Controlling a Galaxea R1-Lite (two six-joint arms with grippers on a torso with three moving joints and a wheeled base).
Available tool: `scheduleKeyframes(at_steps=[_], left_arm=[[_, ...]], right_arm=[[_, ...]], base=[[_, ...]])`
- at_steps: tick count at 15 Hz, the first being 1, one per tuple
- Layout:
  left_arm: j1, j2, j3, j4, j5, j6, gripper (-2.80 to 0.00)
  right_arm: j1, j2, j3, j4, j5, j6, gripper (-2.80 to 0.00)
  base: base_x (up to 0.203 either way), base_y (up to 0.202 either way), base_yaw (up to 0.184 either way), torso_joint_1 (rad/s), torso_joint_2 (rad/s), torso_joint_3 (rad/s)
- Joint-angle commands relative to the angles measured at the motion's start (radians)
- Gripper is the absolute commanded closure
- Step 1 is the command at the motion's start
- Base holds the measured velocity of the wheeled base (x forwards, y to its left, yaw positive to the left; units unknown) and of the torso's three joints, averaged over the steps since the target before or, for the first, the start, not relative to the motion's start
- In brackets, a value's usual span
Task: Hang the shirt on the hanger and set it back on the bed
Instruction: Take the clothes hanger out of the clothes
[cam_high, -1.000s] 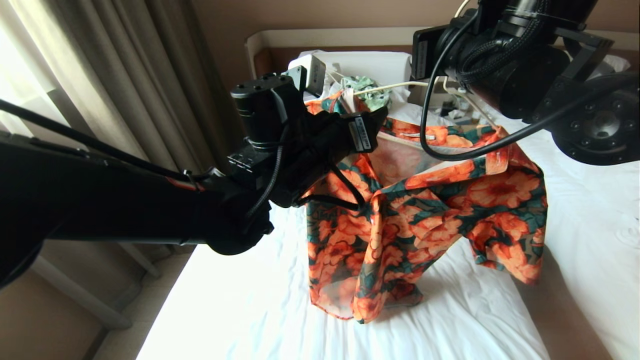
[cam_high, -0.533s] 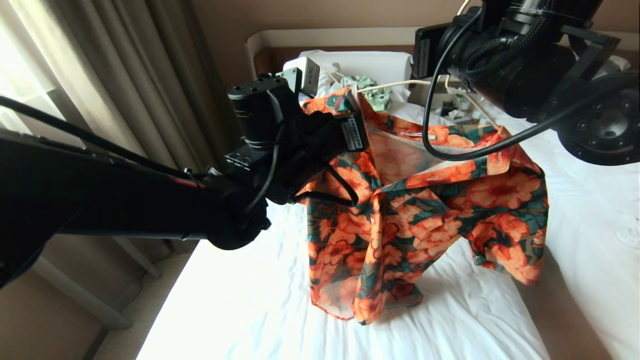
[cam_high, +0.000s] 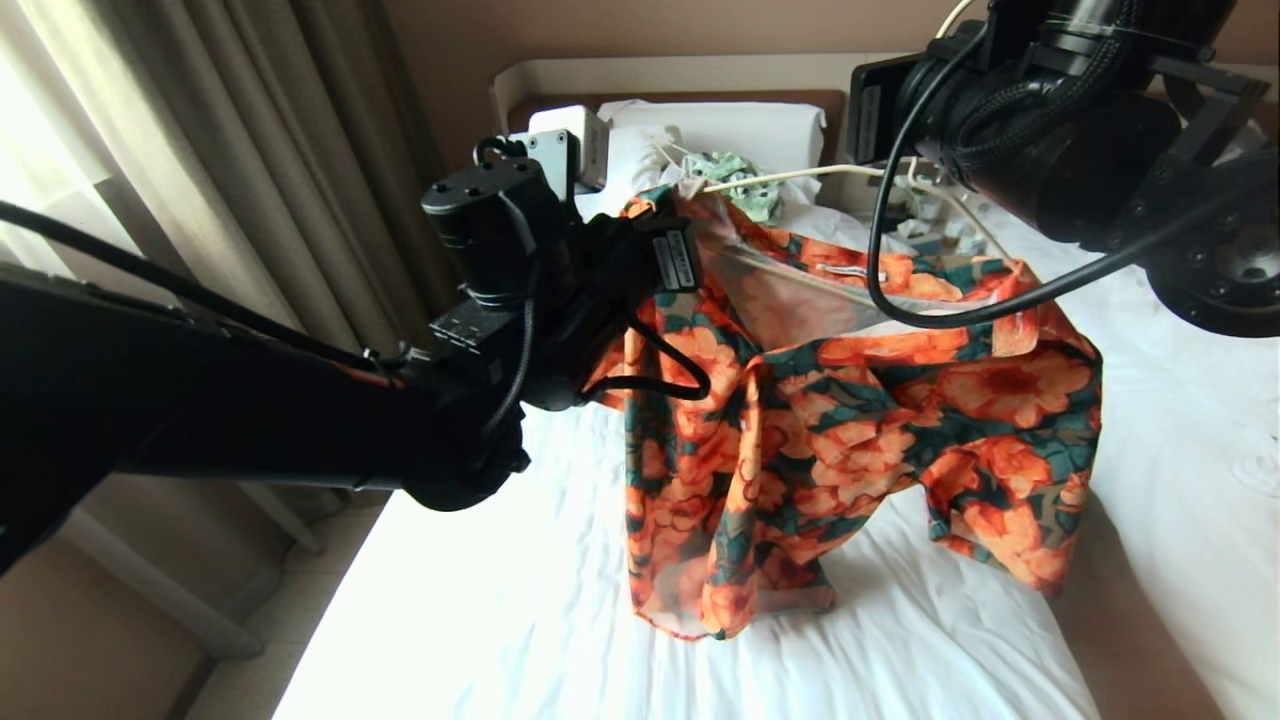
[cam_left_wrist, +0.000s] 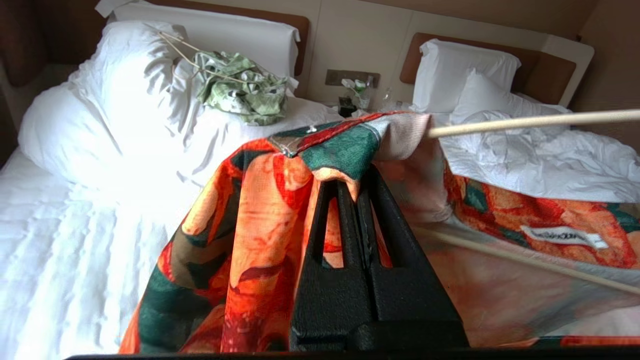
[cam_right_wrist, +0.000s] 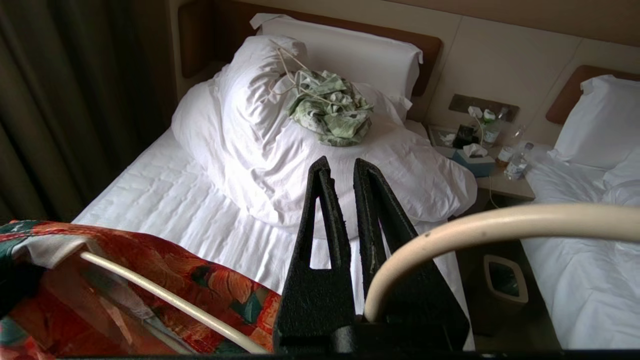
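Mid-hanging above the bed (cam_high: 480, 620), my left gripper (cam_left_wrist: 357, 187) pinches the floral shirt (cam_high: 850, 420) shoulder while my right gripper (cam_right_wrist: 342, 172) clamps the hanger (cam_right_wrist: 480, 227); next, drape that shoulder over the hanger's free end.

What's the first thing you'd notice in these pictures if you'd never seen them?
The bright shirt with big orange flowers, hanging in the air above the white bed, half draped over a pale hanger. The left gripper pinches the shirt's edge near the collar, and the right gripper holds the hanger up. Farther back, a crumpled green-and-white garment lies on the bunched duvet.
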Motion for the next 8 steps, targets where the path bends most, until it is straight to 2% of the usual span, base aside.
scheduleKeyframes(at_steps=[1, 5, 8], left_arm=[[0.011, -0.023, 0.043, -0.01, 0.003, 0.002, 0.0], [0.063, -0.042, 0.096, -0.007, 0.004, 0.002, 0.0], [0.124, -0.035, 0.098, -0.003, 0.004, 0.007, 0.0]], right_arm=[[-0.004, 0.003, 0.0, -0.002, -0.002, -0.004, 0.0], [-0.038, 0.04, -0.002, -0.004, -0.002, -0.011, 0.0], [-0.025, 0.043, 0.002, -0.004, -0.002, -0.011, 0.0]], base=[[0.0, 0.0, 0.0, 0.0, 0.0, 0.0], [0.0, 0.0, 0.0, 0.0, 0.0, 0.0], [0.0, 0.0, 0.0, 0.0, 0.0, 0.0]])
